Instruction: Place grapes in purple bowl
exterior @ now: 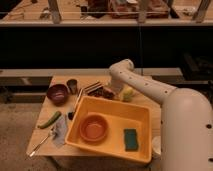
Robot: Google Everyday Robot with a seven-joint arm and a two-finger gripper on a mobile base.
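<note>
Right, pincer (114,89) sits at grapes (108,93), grip state can't tell; lift clear, carry toward 9 o'clock, release over purple bowl (57,93).

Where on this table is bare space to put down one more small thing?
Bare wood lies between the purple bowl and the cucumber. Inside the yellow tray, the floor behind the green sponge is free. Crowded: the strip behind the tray, where the gripper sits among striped block, grapes and yellow object.
</note>
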